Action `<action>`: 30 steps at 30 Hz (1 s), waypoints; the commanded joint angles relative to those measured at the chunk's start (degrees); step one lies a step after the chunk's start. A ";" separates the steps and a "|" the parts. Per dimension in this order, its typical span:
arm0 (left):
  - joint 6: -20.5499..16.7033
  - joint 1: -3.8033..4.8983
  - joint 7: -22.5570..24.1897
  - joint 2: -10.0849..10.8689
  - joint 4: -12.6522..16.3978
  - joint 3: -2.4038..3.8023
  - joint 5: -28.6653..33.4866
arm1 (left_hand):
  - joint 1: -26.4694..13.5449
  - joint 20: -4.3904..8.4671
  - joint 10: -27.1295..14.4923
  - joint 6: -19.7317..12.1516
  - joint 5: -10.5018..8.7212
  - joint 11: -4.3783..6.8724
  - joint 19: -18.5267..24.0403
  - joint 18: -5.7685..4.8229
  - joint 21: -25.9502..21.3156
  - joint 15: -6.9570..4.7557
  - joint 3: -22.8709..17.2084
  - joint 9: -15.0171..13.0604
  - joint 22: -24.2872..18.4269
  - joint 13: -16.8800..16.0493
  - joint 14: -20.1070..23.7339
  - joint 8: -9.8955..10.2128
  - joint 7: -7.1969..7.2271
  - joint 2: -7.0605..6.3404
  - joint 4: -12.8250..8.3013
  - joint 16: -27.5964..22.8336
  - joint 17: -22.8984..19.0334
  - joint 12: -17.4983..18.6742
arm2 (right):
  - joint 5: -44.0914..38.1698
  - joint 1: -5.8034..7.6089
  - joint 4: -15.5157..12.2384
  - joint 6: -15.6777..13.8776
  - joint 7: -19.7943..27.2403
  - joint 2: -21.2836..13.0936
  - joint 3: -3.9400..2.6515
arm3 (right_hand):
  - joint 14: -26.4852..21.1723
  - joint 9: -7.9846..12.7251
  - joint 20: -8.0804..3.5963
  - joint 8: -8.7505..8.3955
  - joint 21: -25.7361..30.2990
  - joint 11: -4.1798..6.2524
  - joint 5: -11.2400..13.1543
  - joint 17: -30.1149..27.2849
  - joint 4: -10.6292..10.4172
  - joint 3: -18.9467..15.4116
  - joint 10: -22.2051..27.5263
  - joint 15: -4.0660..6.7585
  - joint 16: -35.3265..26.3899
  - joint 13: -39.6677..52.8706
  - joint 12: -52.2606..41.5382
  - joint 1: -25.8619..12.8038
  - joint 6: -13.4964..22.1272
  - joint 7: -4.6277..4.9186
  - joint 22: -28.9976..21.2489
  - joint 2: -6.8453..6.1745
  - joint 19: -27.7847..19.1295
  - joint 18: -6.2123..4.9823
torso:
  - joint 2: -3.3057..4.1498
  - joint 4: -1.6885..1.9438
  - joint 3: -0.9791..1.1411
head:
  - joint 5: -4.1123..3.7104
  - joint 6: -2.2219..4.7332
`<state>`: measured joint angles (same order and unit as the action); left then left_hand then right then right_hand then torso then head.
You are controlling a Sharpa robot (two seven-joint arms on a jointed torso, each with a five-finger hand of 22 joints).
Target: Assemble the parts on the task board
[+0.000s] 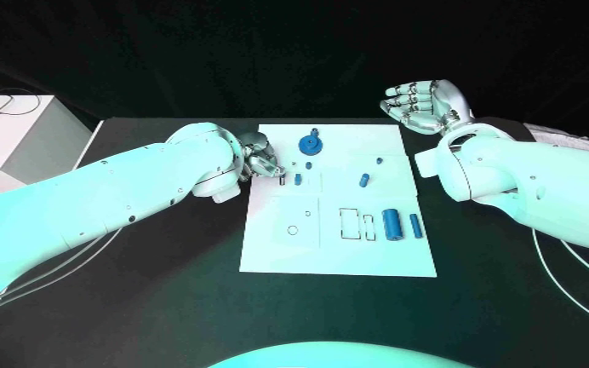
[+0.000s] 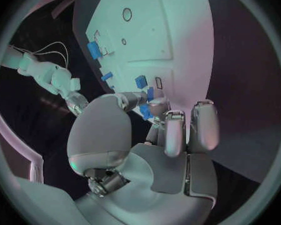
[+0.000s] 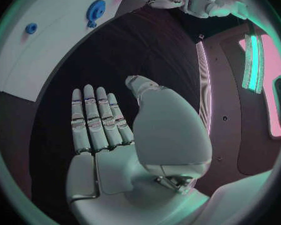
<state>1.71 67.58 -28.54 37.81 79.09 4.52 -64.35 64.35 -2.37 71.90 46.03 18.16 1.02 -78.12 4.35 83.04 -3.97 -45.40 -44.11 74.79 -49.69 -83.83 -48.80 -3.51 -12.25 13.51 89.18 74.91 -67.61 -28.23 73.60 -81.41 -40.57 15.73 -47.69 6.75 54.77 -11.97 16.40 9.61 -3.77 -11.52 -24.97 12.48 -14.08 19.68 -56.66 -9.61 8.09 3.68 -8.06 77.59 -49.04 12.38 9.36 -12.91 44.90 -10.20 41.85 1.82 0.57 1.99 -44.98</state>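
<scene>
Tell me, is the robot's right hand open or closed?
Open. The right hand is raised off the task board, its fingers stretched out straight side by side, with nothing in them.

We see white task board (image 1: 277, 244) on black table (image 1: 147, 300); blue parts (image 1: 393, 224) on board incl. blue gear (image 1: 311, 142); silver hands, white arms.

A black bench (image 1: 147, 300) is filling the frame's middle, darkness is lying behind it, and a white cabinet (image 1: 37, 134) is standing at left.
</scene>
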 commanded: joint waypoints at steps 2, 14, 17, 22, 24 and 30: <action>2.53 -0.08 -0.26 -0.40 -0.23 -0.24 -0.96 | -0.04 0.13 0.33 0.34 0.20 -0.01 -0.39 -0.53 0.29 -0.24 -11.80 -0.04 -0.10 0.00 -5.76 -0.39 0.16 0.54 -11.55 0.10 13.75 -0.26 | -0.11 -0.04 -0.27 -0.19 1.11 0.03 -0.02 | 0.39 0.11 0.00 -0.33 -0.01 0.02 -0.28 -0.13 0.13 -0.33 -0.55 -0.03 -0.32 -0.04 0.36 0.09 -0.41 2.52 -0.10 0.65 -0.21 -0.28 | 0.03 0.00 -0.04 | -0.07 -0.17; 2.87 -0.38 -0.29 -0.93 -0.98 -0.59 -1.99 | -0.14 0.16 0.38 0.35 0.14 -0.01 -0.33 -0.51 0.26 -0.25 -11.86 -0.05 -0.16 -0.06 -5.77 -0.39 0.16 0.42 -11.73 0.13 13.81 -0.31 | 0.10 -0.06 -0.37 -0.88 1.59 -0.09 -0.02 | 0.69 0.17 -0.02 -0.40 -0.06 0.09 -1.03 -0.34 0.36 -0.21 -0.83 0.04 -0.42 -0.03 0.54 0.32 -0.64 2.45 -0.41 0.67 -0.07 -0.30 | -0.04 0.09 -0.11 | 0.13 -0.54; 2.62 -0.44 -0.27 -1.05 -1.19 -0.62 -2.19 | -0.15 0.16 0.34 0.35 0.13 -0.01 -0.31 -0.50 0.24 -0.25 -11.86 -0.05 -0.20 0.05 -5.78 -0.39 0.15 0.42 -11.73 0.13 13.82 -0.25 | 0.13 -0.06 -0.41 -1.07 1.66 -0.12 -0.02 | 0.76 0.18 -0.02 -0.42 -0.07 0.10 -1.20 -0.39 0.40 -0.15 -0.90 0.05 -0.44 -0.03 0.58 0.38 -0.69 2.43 -0.48 0.70 -0.04 -0.30 | -0.04 0.09 -0.06 | 0.18 -0.67; 2.43 -0.48 -0.26 -1.20 -1.37 -0.65 -2.47 | -0.15 0.16 0.34 0.35 0.13 -0.01 -0.31 -0.50 0.24 -0.25 -11.86 -0.05 -0.20 0.05 -5.78 -0.39 0.15 0.42 -11.73 0.13 13.82 -0.25 | 0.09 -0.07 -0.46 -1.32 1.72 -0.10 -0.02 | 0.84 0.20 -0.03 -0.43 -0.08 0.13 -1.37 -0.44 0.46 -0.06 -0.98 0.07 -0.47 -0.03 0.62 0.45 -0.75 2.41 -0.56 0.77 0.00 -0.31 | -0.03 0.01 -0.06 | 0.16 -0.74; 2.39 -0.49 -0.25 -1.24 -1.42 -0.66 -2.63 | -0.15 0.16 0.34 0.35 0.13 -0.01 -0.31 -0.50 0.24 -0.25 -11.86 -0.05 -0.20 0.05 -5.78 -0.39 0.15 0.42 -11.73 0.13 13.82 -0.25 | 0.07 -0.07 -0.48 -1.37 1.73 -0.10 -0.02 | 0.84 0.20 -0.03 -0.43 -0.08 0.13 -1.37 -0.44 0.46 -0.06 -0.98 0.07 -0.47 -0.03 0.62 0.45 -0.75 2.41 -0.56 0.77 0.00 -0.31 | -0.01 0.00 -0.02 | 0.17 -0.77; 2.54 -0.50 -0.25 -1.28 -1.41 -0.70 -2.92 | -0.15 0.16 0.34 0.35 0.13 -0.01 -0.31 -0.50 0.24 -0.25 -11.86 -0.05 -0.20 0.05 -5.78 -0.39 0.15 0.42 -11.73 0.13 13.82 -0.25 | 0.06 -0.08 -0.49 -1.40 1.73 -0.15 -0.02 | 0.84 0.20 -0.03 -0.43 -0.08 0.13 -1.37 -0.44 0.46 -0.05 -0.98 0.07 -0.47 -0.03 0.63 0.45 -0.76 2.41 -0.56 0.77 0.00 -0.31 | -0.04 0.01 -0.01 | 0.15 -0.91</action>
<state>3.61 67.12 -28.82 36.66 77.59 3.83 -66.60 64.08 -2.37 71.89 46.22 18.17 1.01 -78.11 4.34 83.03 -3.97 -46.35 -44.06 74.64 -49.67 -83.83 -49.06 -3.50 -12.51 12.55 89.15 74.91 -67.61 -28.00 73.55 -81.80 -41.76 16.47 -47.81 6.75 55.17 -11.85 16.40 9.39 -3.77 -11.30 -26.17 12.09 -13.93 19.53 -57.26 -9.60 7.88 3.69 -7.62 77.83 -49.25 12.58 8.85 -12.67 44.90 -10.20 41.81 1.84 0.55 2.16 -45.80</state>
